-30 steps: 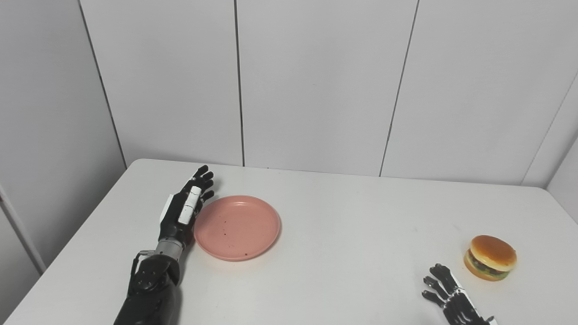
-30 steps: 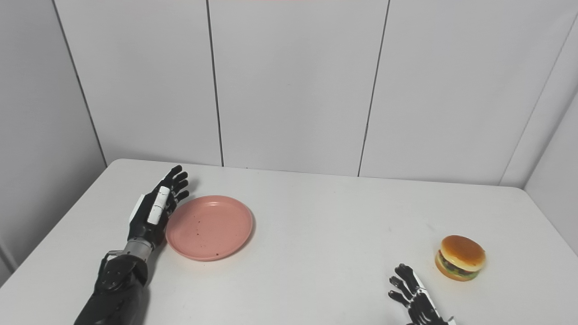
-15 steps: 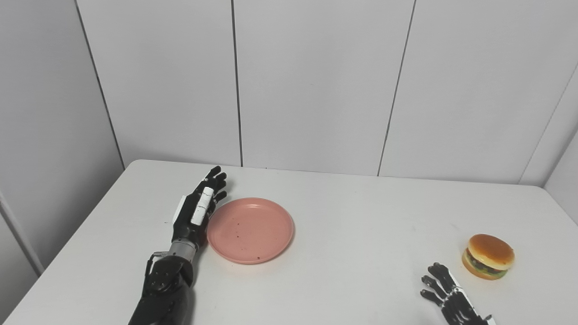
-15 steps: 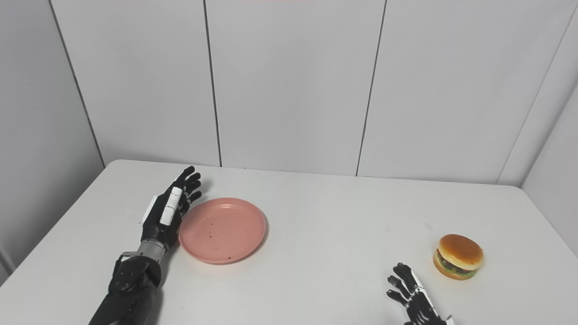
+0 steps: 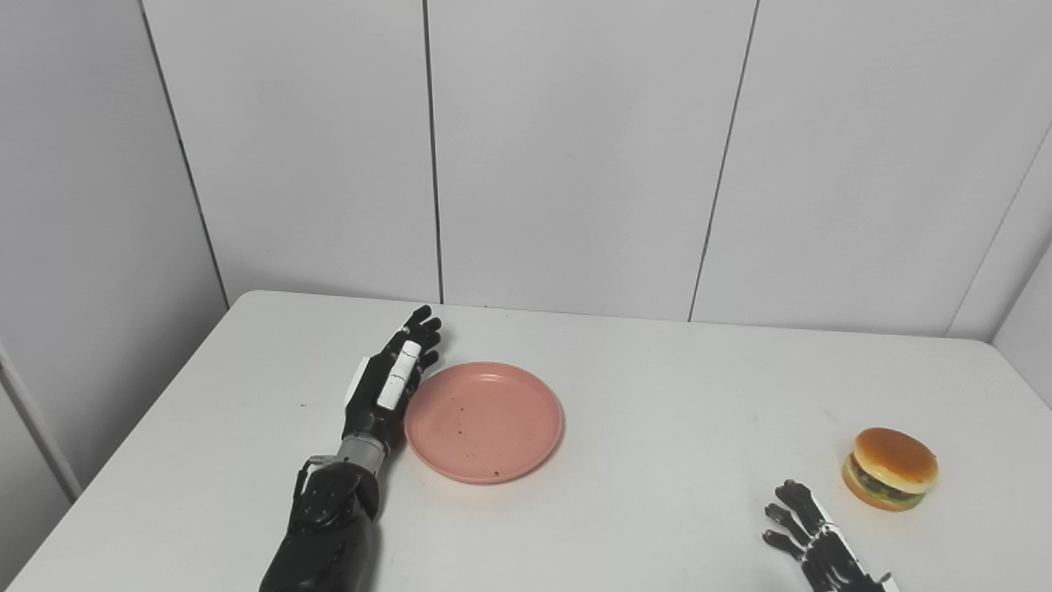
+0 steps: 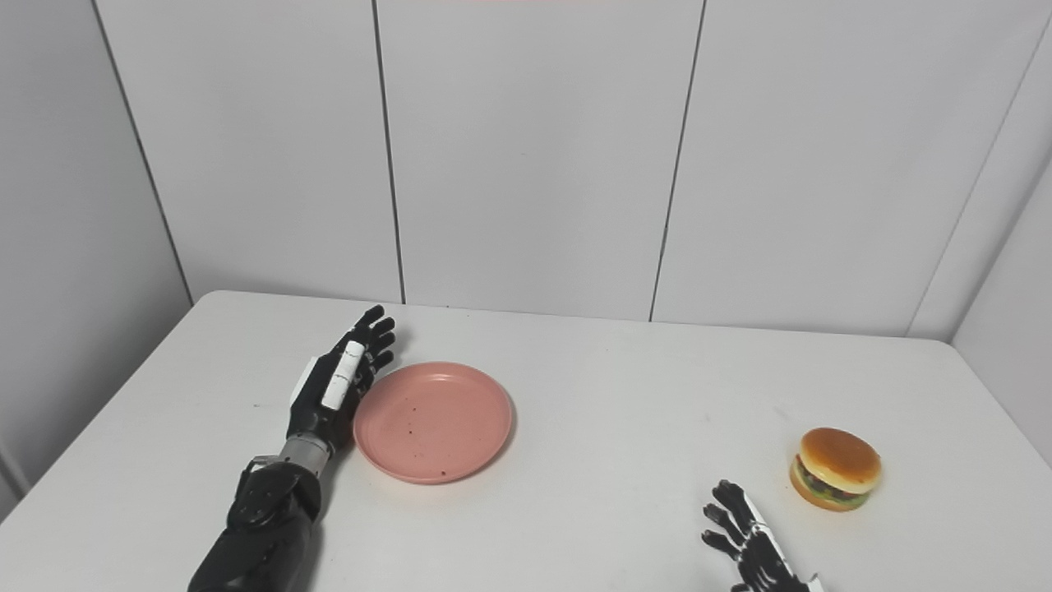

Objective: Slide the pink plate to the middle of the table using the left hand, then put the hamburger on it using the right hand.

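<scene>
The left hand [image 5: 393, 385] stands edge-on with fingers straight, holding nothing, its palm side touching the left to far-left rim of the pink plate [image 5: 484, 421] — the plate lies directly to its right, so pushing rightward carries it toward the counter's [image 5: 657, 395] middle.

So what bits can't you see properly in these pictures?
- Right hand: both views cut off its palm and wrist at the bottom edge.
- Left hand: only its back shows; the palm side against the pink plate is hidden.
- Hamburger: its far side faces away.
</scene>
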Robot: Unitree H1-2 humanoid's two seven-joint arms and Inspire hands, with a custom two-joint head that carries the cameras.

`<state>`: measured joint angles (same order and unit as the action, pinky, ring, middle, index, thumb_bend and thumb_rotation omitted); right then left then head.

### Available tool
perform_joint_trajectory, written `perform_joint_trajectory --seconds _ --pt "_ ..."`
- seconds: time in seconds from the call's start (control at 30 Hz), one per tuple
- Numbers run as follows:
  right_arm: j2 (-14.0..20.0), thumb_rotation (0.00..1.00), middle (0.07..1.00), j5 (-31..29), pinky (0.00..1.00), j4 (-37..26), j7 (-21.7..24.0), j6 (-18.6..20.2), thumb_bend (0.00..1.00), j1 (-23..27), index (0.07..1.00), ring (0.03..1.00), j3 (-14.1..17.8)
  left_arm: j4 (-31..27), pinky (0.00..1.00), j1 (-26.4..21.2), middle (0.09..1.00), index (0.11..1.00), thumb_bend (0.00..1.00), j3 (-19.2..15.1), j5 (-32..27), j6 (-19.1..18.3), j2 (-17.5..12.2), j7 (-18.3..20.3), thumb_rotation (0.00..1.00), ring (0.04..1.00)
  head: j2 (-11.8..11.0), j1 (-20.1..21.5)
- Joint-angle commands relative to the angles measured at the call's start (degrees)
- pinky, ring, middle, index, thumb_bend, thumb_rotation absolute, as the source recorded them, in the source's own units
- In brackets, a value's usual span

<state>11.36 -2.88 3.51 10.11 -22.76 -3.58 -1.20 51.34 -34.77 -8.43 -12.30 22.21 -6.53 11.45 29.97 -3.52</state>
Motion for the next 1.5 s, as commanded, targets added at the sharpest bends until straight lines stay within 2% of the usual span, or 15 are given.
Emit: perform_joint_trajectory --seconds 0.0,0.3,0.6,0.93,1.17,1.47 --pt "-0.3 0.97 0.934 1.0 0.82 1.5 0.2 5.0 0.91 -0.4 0.932 0.892 -0.9 2.5 0.92 2.0 0.895 0.872 0.95 0.5 0.1 1.7 2.6 0.0 0.77 0.920 0.1 0.1" --pt "-0.6 0.98 0.940 2.1 0.82 0.7 -0.1 5.3 0.89 -0.5 0.937 0.896 -1.3 2.4 0.89 2.1 0.886 0.871 0.95 1.1 0.2 1.2 4.0 0.0 0.77 0.907 0.6 1.4" --pt "-1.2 0.98 0.938 3.0 0.82 -0.5 -0.9 6.1 0.88 -0.5 0.939 0.895 -2.0 1.6 0.89 2.6 0.885 0.859 0.90 1.7 0.3 0.6 5.7 0.0 0.77 0.910 1.1 2.6" --pt "-1.8 0.97 0.937 4.1 0.82 -2.0 -1.6 7.5 0.87 -0.6 0.943 0.897 -2.7 2.1 0.88 3.0 0.883 0.863 0.95 3.0 0.7 0.7 7.2 0.7 0.77 0.907 1.9 3.8" --pt "-2.3 0.98 0.942 5.2 0.82 -3.2 -1.9 8.8 0.85 -0.4 0.948 0.897 -3.2 2.1 0.89 3.4 0.893 0.873 0.95 4.4 1.1 1.2 8.1 1.9 0.78 0.912 3.0 6.2" --pt "-3.9 1.00 0.944 7.6 0.81 -4.6 -2.8 10.2 0.85 -0.1 0.951 0.894 -4.1 -1.0 0.87 4.9 0.882 0.865 0.94 5.5 1.2 -0.6 8.9 2.9 0.78 0.898 3.9 10.6"
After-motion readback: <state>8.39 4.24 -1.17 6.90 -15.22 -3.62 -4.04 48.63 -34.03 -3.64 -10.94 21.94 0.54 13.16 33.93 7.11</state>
